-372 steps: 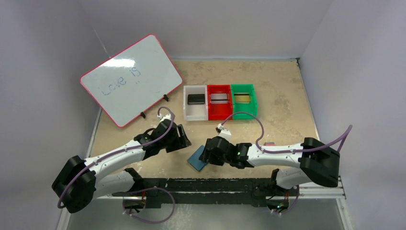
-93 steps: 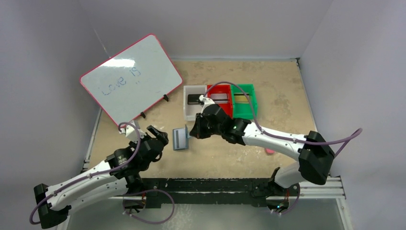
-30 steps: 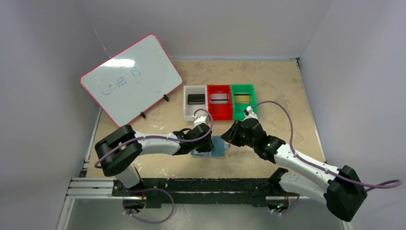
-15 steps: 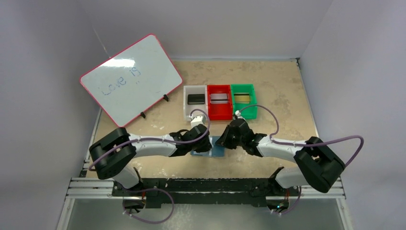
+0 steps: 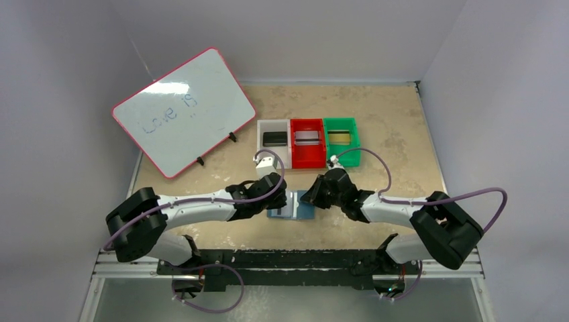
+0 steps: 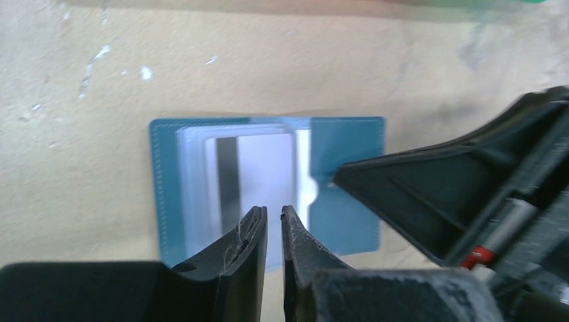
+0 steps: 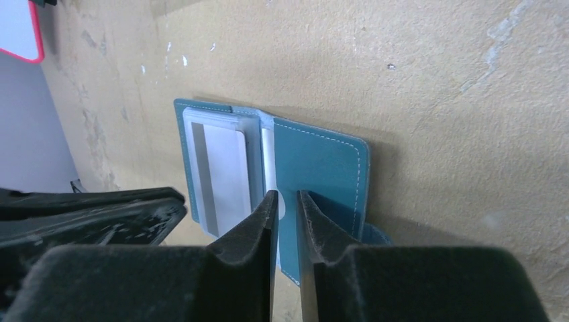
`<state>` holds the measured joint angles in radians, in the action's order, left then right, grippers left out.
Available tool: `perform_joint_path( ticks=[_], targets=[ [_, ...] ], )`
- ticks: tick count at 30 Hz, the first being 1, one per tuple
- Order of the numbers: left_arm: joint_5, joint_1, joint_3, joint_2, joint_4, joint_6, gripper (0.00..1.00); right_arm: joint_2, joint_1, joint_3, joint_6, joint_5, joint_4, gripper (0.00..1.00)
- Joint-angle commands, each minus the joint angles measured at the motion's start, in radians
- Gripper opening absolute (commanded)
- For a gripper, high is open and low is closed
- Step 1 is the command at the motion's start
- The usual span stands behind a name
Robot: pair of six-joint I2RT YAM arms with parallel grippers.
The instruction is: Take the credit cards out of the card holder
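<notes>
Both pincers are nearly closed and empty: left gripper [image 6: 273, 211] over the silvery card [image 6: 265, 168], right gripper [image 7: 286, 196] pressing the card holder [image 7: 329, 168]. I should drag the card out slowly, pressing lightly.

A sandy, scuffed surface [image 5: 396, 127] is closed in by pale grey walls [image 5: 302, 37]. At its far left a whiteboard [image 5: 184, 111] with a pink-red frame stands tilted on two small black feet [image 5: 233, 137], with "Love is" written faintly on it in blue. Just right of the board, three small open plastic bins sit in a row, touching side by side: a white bin [image 5: 261, 144], a red bin [image 5: 295, 159] and a green bin [image 5: 355, 144]. A metal rail [image 5: 295, 265] runs along the near edge.
</notes>
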<state>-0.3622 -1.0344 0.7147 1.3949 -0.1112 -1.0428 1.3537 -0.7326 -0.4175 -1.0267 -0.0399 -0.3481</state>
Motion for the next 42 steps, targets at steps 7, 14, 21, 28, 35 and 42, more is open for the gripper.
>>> perform_joint_path(
  ticks=[7, 14, 21, 28, 35, 42],
  targets=[
    [-0.029, -0.001, -0.02, 0.023, -0.05, -0.007, 0.15, -0.027, 0.003, 0.056, 0.001, -0.051, -0.167, 0.29],
    [-0.023, -0.001, -0.046, 0.033, -0.06, -0.011, 0.14, 0.021, 0.003, 0.061, 0.003, -0.135, -0.293, 0.28],
    [0.002, 0.0, -0.059, 0.054, -0.045, -0.021, 0.12, 0.111, 0.004, 0.057, -0.022, -0.192, -0.388, 0.25],
    [0.006, -0.001, -0.064, 0.058, -0.048, -0.024, 0.11, 0.172, 0.002, 0.053, -0.03, -0.216, -0.417, 0.24],
    [0.005, 0.0, -0.063, 0.06, -0.053, -0.028, 0.09, 0.216, 0.004, 0.051, -0.045, -0.25, -0.461, 0.17],
    [-0.002, 0.0, -0.055, 0.068, -0.067, -0.031, 0.07, 0.188, 0.004, 0.064, -0.067, -0.236, -0.41, 0.02]
  ],
)
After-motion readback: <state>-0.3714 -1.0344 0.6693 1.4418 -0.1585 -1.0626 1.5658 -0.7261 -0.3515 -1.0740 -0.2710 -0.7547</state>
